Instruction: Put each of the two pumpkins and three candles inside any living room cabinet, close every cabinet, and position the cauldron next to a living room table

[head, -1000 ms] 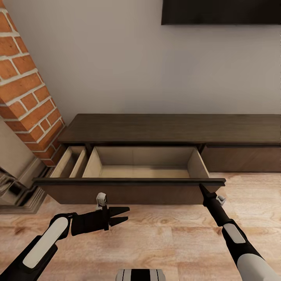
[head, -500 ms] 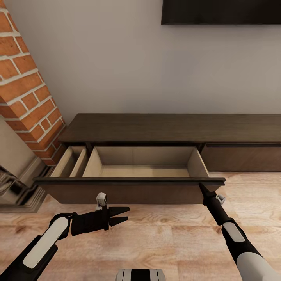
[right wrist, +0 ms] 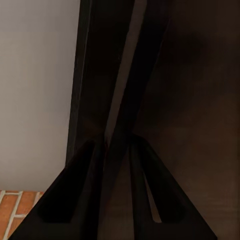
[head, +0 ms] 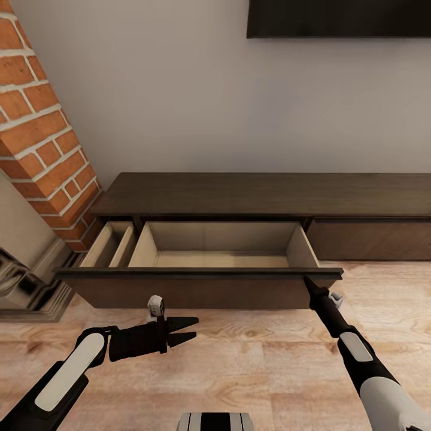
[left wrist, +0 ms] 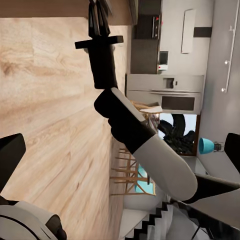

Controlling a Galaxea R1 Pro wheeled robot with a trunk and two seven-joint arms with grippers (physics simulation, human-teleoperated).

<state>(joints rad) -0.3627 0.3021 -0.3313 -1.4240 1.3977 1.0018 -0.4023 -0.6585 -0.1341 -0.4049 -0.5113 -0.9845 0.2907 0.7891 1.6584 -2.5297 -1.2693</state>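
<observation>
The cabinet (head: 263, 197) is standing against the grey wall (head: 209, 102), just beside the brick fireplace (head: 42, 143), and its wide drawer (head: 197, 287) is hanging open, showing a bare beige interior. The right gripper (head: 308, 284) is reaching up to the right end of the drawer's dark front edge, its fingers (right wrist: 75, 200) clenched on the lip of that edge, one to each side of it. The left gripper (head: 188, 330) is hovering over the wooden floor (head: 251, 359) in front of the drawer, its jaws parted and grasping nothing. A dark screen (head: 338, 18) is hanging on the wall above the cabinet
</observation>
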